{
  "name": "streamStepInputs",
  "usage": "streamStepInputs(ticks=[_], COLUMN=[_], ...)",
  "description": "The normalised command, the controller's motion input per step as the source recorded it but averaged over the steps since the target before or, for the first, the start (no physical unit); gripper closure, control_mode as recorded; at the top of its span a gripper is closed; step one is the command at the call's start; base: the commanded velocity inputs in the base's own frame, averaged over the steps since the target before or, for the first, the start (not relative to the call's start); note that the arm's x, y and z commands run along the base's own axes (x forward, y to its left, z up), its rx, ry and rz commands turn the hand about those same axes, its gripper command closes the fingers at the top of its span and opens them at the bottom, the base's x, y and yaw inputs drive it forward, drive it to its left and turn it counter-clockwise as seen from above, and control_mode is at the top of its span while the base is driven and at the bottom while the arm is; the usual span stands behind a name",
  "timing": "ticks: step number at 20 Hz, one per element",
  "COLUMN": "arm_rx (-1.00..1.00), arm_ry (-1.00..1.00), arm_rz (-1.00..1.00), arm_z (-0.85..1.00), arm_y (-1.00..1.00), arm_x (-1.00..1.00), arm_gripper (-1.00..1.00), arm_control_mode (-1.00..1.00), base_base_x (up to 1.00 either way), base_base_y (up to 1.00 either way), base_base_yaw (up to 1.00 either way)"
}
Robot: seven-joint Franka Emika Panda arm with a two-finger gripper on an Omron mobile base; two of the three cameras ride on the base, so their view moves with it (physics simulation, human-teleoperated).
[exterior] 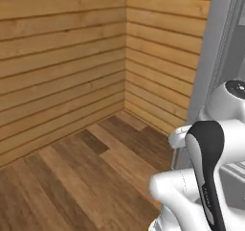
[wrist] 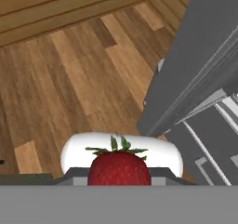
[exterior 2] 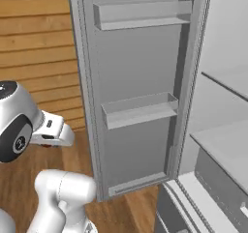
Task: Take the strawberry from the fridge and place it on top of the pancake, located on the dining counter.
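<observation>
The red strawberry (wrist: 119, 168) with green leaves sits at the bottom middle of the hand view, held above the wooden floor. My gripper (wrist: 119, 180) is shut on it, and its fingertips show on either side of the berry. The light-grey fridge (exterior 2: 140, 82) stands open to the right of the hand; its door carries two narrow shelves, and the white interior shelves (exterior 2: 223, 145) show further right. In the hand view the fridge door (wrist: 200, 56) and lower drawers (wrist: 211, 141) lie to the right. The pancake and the dining counter are out of view.
Plank walls meet in a corner (exterior: 126, 48) ahead and to the left. Brown wooden floor (exterior: 72, 177) spreads open to the left of the fridge door edge (exterior: 215, 48). The door stands close beside the arm.
</observation>
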Motion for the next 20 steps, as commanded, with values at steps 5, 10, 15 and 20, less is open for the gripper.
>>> streamStepInputs(ticks=[5,10,15,20], arm_rx=[0.0,0.0,0.0,0.0], arm_ry=[0.0,0.0,0.0,0.0], arm_rz=[0.0,0.0,0.0,0.0], arm_z=[0.0,0.0,0.0,0.0], arm_y=[0.0,0.0,0.0,0.0], arm_x=[0.0,0.0,0.0,0.0], arm_gripper=[1.0,1.0,1.0,1.0], arm_control_mode=[1.0,1.0,1.0,1.0], base_base_x=[-0.84,-0.33,0.17,0.61], base_base_y=[0.58,0.63,0.41,0.22], base_base_yaw=[0.64,0.6,0.42,0.19])
